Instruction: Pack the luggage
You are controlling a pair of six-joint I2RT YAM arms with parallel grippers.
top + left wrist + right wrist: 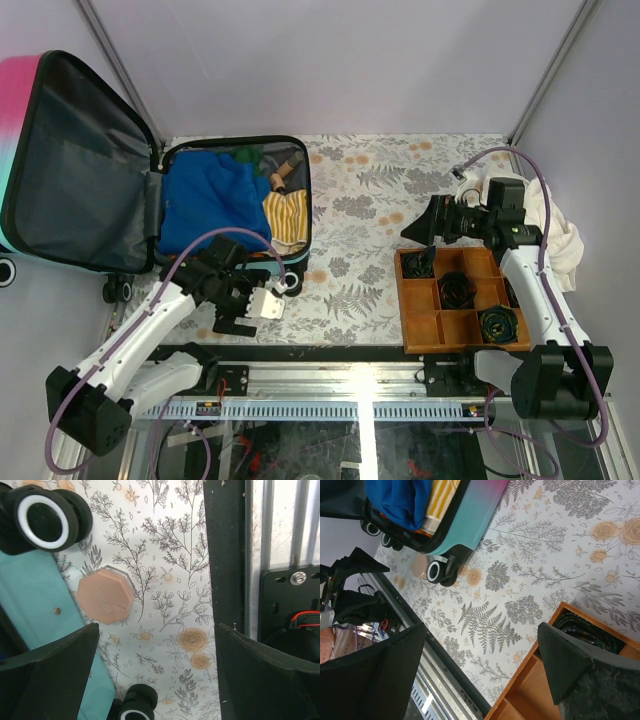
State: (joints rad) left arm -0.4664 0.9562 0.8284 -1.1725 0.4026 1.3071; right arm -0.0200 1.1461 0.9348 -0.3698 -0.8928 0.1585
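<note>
Worktop [380, 200]: covered with a pale cloth printed with grey ferns and orange flowers, and enclosed by plain light walls. Left fingers [157, 627]: spread wide, nothing between them and touching nothing, hanging over the cloth at the near edge of the luggage [80, 160]. Directly below them lies a peach octagonal disc [105, 595], flat on the cloth just beside the teal shell and between two black wheels [45, 517] with white rings. The overhead view hides this disc under the left arm. Right fingers [482, 627]: also spread wide and empty, held above the far left corner of the wooden tray [440, 328]. Luggage: lies open at the far left of the worktop, with the grey-lined lid raised and its pink-to-teal outer side cut off by the frame edge. The base holds a bunched blue garment [205, 200], a yellow-and-white striped cloth [285, 215], a green item [247, 153] and a tan object [283, 170], these last two too small to identify. Wooden tray: at the near right, divided into compartments. At least four of them hold dark coils [458, 288] of uncertain kind. A white cloth [565, 240] is at the right edge, partly hidden behind the right arm.
</note>
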